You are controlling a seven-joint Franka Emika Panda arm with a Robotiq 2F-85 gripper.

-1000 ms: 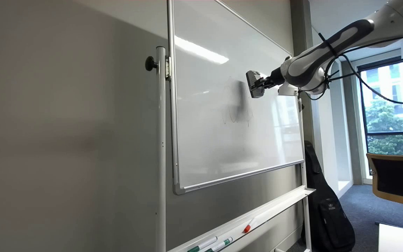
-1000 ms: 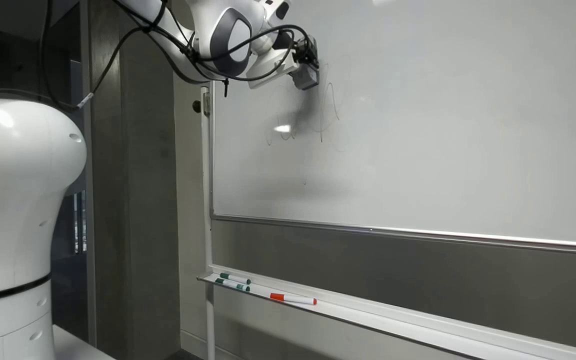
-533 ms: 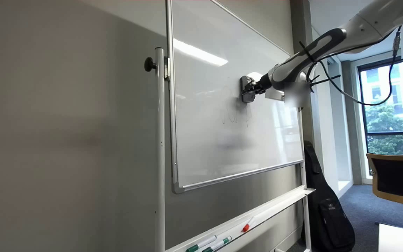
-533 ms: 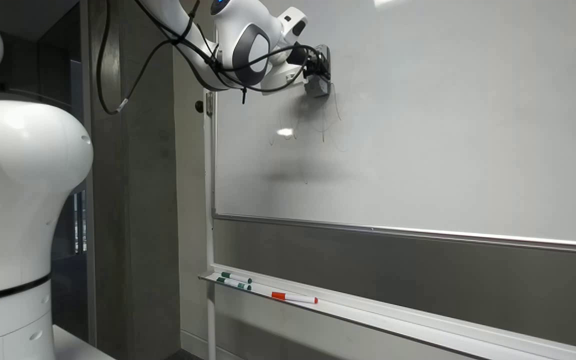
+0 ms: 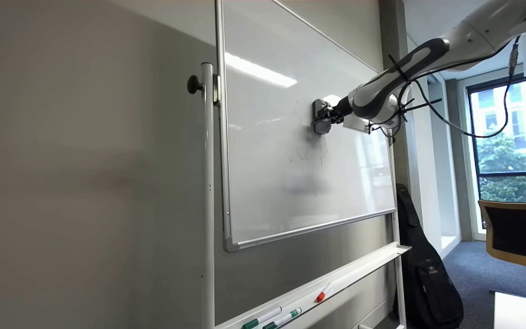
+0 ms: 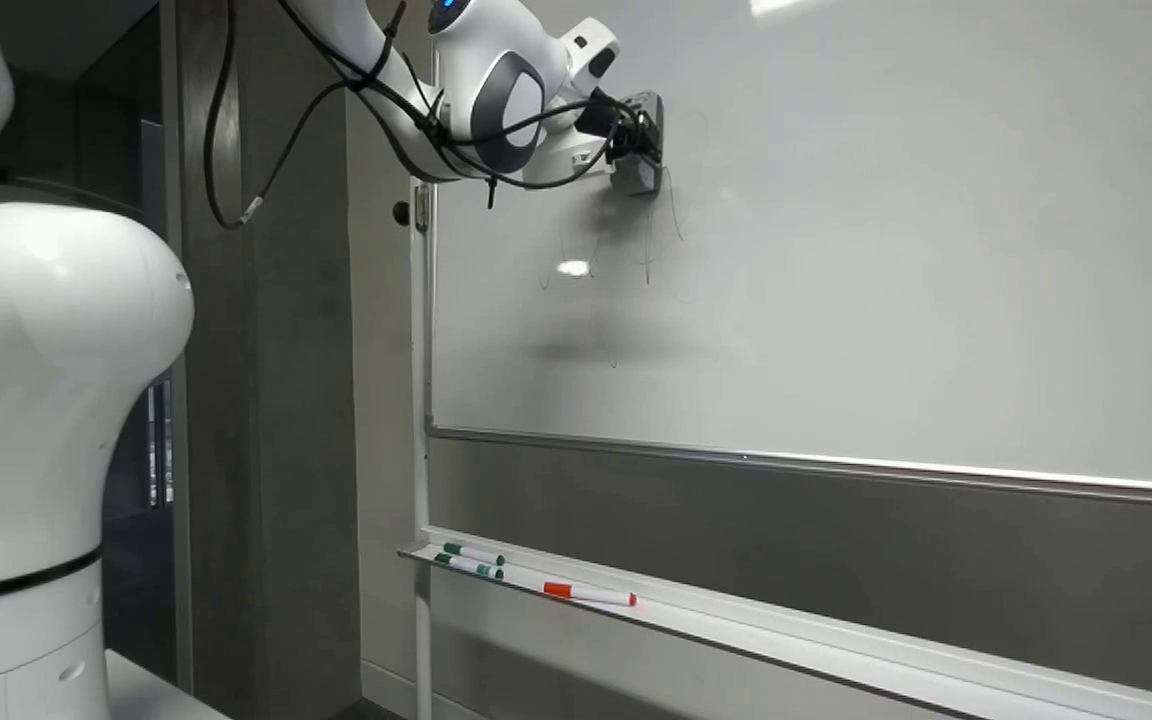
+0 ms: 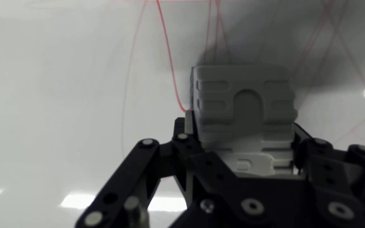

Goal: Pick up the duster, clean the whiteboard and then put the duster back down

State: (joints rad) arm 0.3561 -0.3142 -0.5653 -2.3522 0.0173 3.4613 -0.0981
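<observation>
Red curve (image 7: 170, 60) on whiteboard (image 7: 68, 120) beside duster (image 7: 247, 117), vivid only in wrist view.

The duster (image 7: 247, 115) sits in the tool (image 6: 644, 137), before the whiteboard (image 6: 916, 280) — markers (image 6: 590, 594) on the shelf (image 6: 786, 648) below.

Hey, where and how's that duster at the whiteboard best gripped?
Likely best: squeeze the duster across its thick opposite sides near the middle, coming from its ridged back, which faces out from the whiteboard; that way the gripper leaves the board-side face free.

In an exterior view, a bright window (image 5: 512, 153) stands behind a tan-framed chair (image 5: 516, 233) on dark carpet (image 5: 477, 274).
</observation>
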